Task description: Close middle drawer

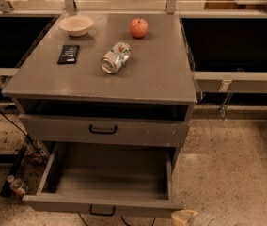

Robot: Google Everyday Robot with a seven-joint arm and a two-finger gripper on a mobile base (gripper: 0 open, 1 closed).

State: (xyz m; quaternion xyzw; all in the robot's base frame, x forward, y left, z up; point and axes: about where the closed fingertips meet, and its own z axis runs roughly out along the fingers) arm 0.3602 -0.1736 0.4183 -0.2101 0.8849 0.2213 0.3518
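Observation:
The middle drawer (107,175) is pulled far out of the grey cabinet, low in the view. It is a wide grey box with a bare flat floor and a low front panel (53,204) carrying a small black bar handle (102,211). Above it, a taller grey drawer front (147,133) with a bigger black handle (103,129) sits nearly flush. My gripper (190,218) shows only as a beige and grey part at the bottom edge, just right of the open drawer's front right corner and not touching it.
On the cabinet top (157,74) lie a white bowl (75,24), a red apple (138,28), a dark packet (69,53) and a tipped can (115,57). Cables and a small can (18,186) lie on the floor at the left. Speckled floor spreads to the right.

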